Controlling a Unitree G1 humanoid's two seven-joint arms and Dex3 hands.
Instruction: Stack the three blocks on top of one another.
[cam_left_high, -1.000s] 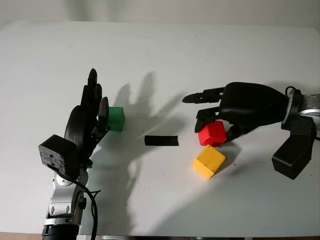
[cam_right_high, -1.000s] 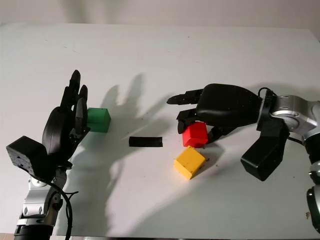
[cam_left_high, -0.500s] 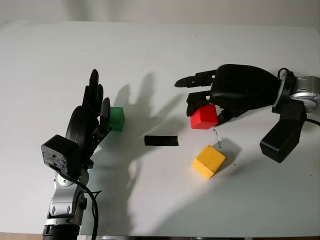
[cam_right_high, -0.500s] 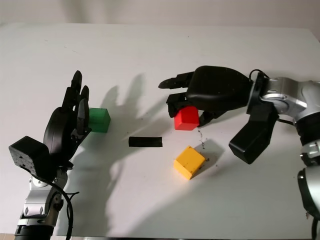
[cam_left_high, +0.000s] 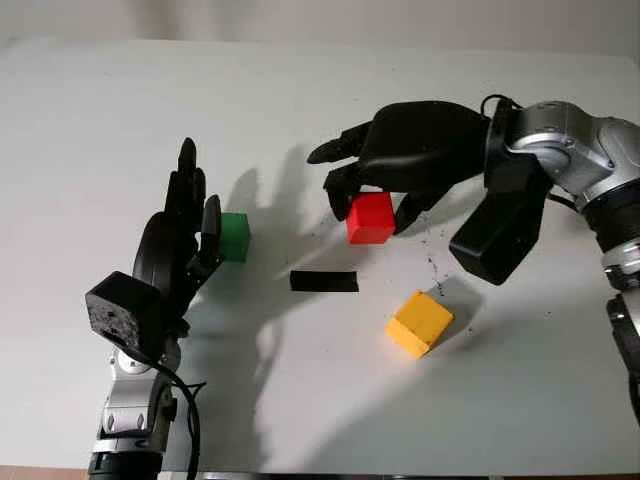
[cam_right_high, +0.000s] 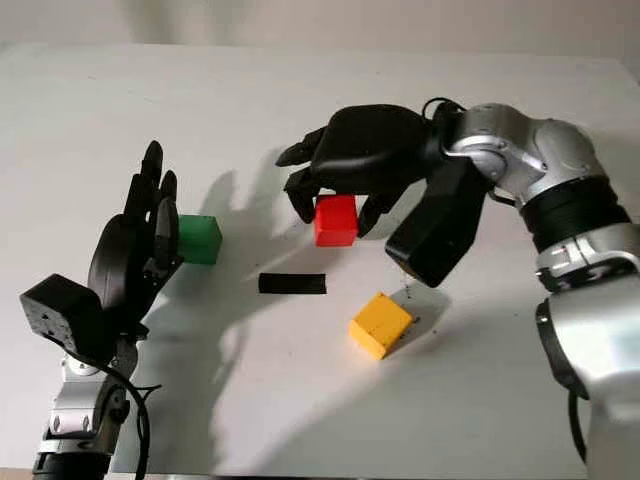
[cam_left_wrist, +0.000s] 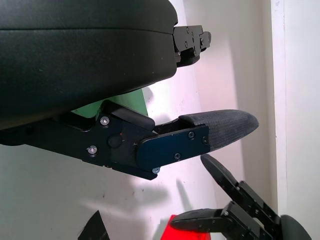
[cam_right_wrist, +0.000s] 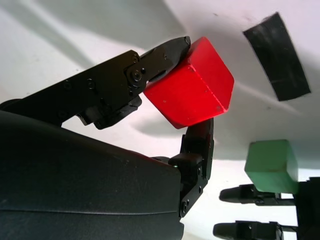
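Since a second ago the right hand (cam_left_high: 375, 190) has carried the red block (cam_left_high: 371, 217) away from the yellow block (cam_left_high: 420, 322), up off the table (cam_left_high: 320, 90) and leftward toward the table's middle; the left hand (cam_left_high: 180, 235) has not moved.

Nearest the table's front edge, right of centre, the yellow block lies alone, turned at an angle. Just beyond it and to the left, a strip of black tape (cam_left_high: 324, 281) lies flat on the surface. At the left side the left hand stands upright and holds nothing, open, with the green block (cam_left_high: 234, 237) just beside its fingers. Farther back, above the tape, the right hand is clamped on the red block: in the right wrist view its fingers (cam_right_wrist: 150, 62) press opposite faces of the cube, which hangs clear of the table, with the green block ahead.
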